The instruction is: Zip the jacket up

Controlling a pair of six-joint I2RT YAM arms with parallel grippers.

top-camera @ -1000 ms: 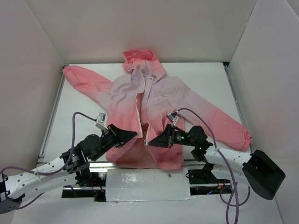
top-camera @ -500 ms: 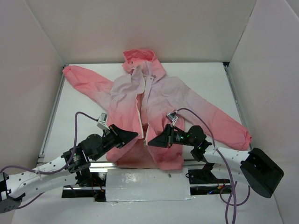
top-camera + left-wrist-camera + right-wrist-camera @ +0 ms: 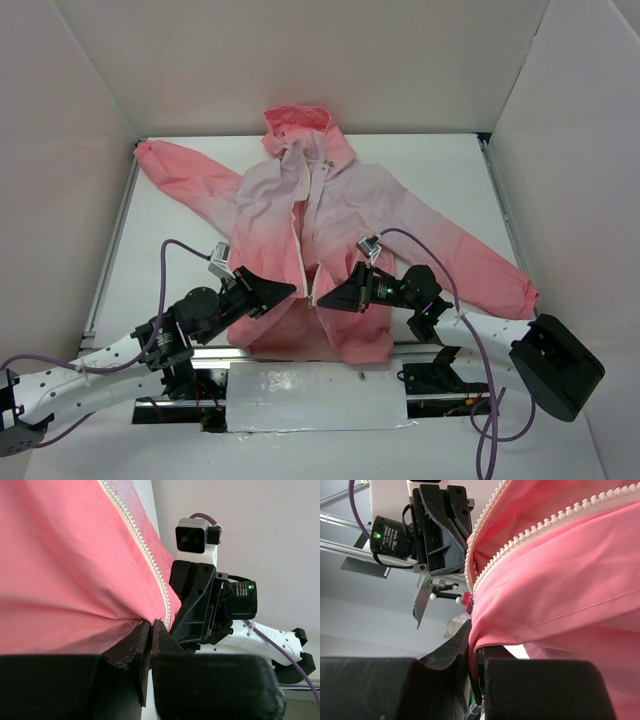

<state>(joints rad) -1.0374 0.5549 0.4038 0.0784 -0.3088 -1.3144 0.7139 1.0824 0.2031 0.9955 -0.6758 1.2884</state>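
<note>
The jacket (image 3: 340, 215) lies spread on the white table, hood at the far side, its front open with the white zipper (image 3: 297, 235) running down the middle. At the bottom hem my left gripper (image 3: 292, 288) is shut on the left front edge. The left wrist view shows its jaws (image 3: 151, 626) pinching pink fabric right beside the zipper teeth (image 3: 145, 550). My right gripper (image 3: 322, 301) is shut on the right front edge; its jaws (image 3: 476, 652) clamp the folded hem below the zipper teeth (image 3: 560, 517). The two grippers face each other a small gap apart.
White walls box in the table (image 3: 170, 250) on three sides. A silver taped plate (image 3: 315, 395) and a metal rail run along the near edge between the arm bases. Purple cables (image 3: 165, 265) loop off both wrists. The sleeves reach out to both sides.
My right gripper has shifted slightly toward the far side with the hem in it. The left gripper has barely moved. Both stay shut on the fabric.
</note>
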